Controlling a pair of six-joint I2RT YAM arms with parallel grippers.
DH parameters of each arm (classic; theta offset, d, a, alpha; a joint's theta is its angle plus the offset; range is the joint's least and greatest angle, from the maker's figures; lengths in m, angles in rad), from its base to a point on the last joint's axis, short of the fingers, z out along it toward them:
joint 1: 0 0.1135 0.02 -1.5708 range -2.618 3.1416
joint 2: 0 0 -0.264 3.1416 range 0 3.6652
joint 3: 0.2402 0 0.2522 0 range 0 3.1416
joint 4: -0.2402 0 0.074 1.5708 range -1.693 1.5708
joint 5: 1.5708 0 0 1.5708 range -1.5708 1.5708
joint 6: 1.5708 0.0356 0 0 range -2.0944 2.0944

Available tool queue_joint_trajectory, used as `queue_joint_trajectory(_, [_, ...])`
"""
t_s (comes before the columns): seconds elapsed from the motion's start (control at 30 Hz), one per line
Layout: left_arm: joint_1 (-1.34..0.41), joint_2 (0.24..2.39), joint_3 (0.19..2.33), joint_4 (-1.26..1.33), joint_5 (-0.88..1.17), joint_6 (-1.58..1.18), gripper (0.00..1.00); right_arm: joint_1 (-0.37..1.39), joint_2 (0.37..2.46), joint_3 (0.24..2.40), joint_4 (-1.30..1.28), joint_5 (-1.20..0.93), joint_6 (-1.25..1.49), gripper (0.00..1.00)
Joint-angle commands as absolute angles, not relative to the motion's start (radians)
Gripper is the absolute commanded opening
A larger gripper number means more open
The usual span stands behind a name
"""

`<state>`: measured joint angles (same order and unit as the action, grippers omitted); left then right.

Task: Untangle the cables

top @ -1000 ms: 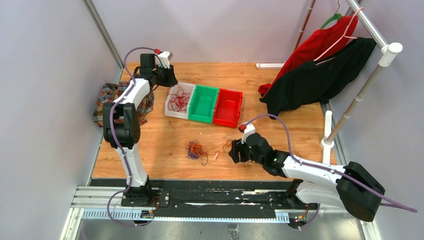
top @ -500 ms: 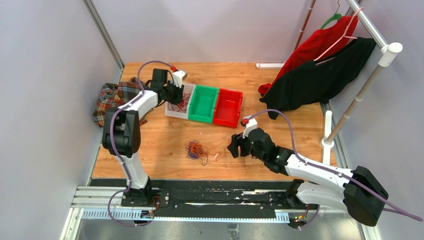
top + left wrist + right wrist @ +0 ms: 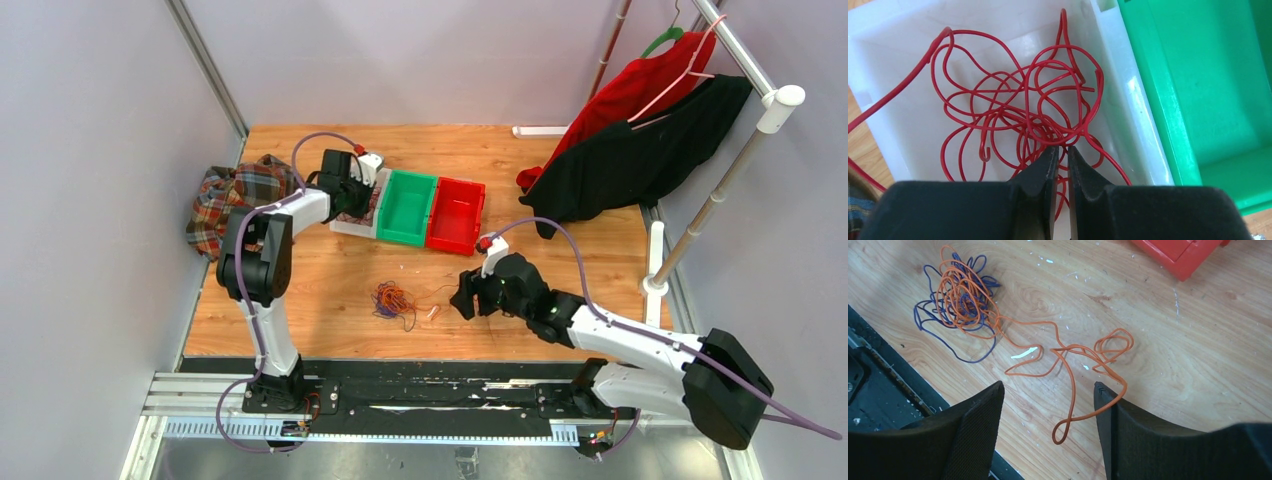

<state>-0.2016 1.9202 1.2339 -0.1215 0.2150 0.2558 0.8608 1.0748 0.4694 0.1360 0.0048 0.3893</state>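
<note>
Red cables (image 3: 1038, 115) are coiled in the white bin (image 3: 893, 70), left of centre in the top view. An orange-and-purple tangle (image 3: 960, 295) is spread on the tabletop (image 3: 1158, 340) below centre. The left pincer (image 3: 1062, 152) is narrowed to a slit over the red cables; a grip cannot be told. The right pincer (image 3: 1048, 387) is held wide over an orange strand (image 3: 1083, 351).

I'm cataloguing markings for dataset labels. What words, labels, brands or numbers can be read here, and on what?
None: no readable text shows on the white plastic bin, the green plastic bin, the red plastic bin, the wooden tabletop or anything else in view.
</note>
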Motion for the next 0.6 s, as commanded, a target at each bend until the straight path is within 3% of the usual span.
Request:
queue_joint_trajectory(0.0, [-0.223,1.909,1.279,-0.105,0.192,0.252,0.16,0.824,1.086,0.553,0.106,-0.08,0.402,0.67])
queue_joint_trajectory(0.27, [-0.25,1.86,1.413,-0.341,0.174,0.349,0.27,0.806,1.129,0.653,-0.019,-0.243,0.393,0.71])
queue_joint_trajectory(0.57, [-0.248,1.71,1.493,-0.487,0.036,0.53,0.57,0.775,1.125,0.726,-0.144,-0.4,0.387,0.71])
